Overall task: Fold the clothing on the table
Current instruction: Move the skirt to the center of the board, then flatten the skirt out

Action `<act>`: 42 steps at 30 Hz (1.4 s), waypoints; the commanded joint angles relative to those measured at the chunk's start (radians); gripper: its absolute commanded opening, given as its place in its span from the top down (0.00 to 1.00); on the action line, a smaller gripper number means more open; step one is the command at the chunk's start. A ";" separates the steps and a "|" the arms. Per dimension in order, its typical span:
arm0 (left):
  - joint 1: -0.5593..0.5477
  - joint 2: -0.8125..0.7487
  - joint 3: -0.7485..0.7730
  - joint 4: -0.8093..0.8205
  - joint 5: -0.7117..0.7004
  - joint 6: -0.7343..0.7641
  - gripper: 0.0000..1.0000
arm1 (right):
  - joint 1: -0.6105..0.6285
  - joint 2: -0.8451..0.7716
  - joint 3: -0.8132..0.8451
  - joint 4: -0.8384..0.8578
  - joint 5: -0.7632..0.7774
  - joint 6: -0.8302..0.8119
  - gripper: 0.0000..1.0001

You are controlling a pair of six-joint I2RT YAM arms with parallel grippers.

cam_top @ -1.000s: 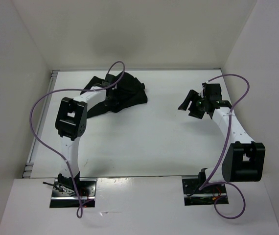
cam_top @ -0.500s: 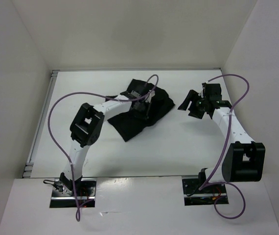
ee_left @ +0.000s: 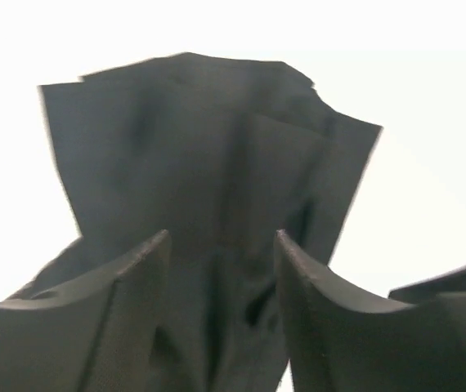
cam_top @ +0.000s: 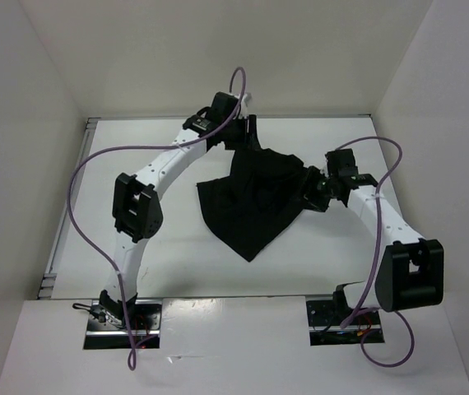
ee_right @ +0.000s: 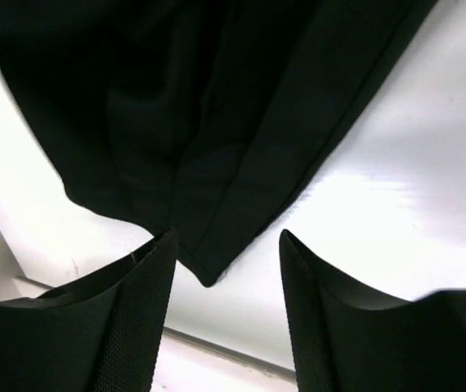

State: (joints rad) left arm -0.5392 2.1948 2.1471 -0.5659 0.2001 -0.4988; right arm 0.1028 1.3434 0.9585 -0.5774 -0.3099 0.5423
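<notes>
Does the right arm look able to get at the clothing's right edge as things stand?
Probably yes. The right end effector sits open at the right edge of the clothing, a corner of the fabric lying just ahead between its fingers, with nothing visibly in between.

Arms outstretched; left gripper, right gripper, jaws apart.

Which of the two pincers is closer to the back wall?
The left pincer: it is over the black cloth's far end by the table's back edge, while the right pincer sits at the cloth's right side, nearer mid-table.
</notes>
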 commanded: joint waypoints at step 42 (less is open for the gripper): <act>0.018 -0.084 -0.601 0.040 -0.234 -0.061 1.00 | 0.133 0.451 0.421 -0.073 0.347 -0.004 0.40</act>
State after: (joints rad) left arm -0.5140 2.0857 1.5131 -0.4545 -0.0193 -0.5571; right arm 0.2394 1.8545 1.4689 -0.5510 -0.0307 0.5690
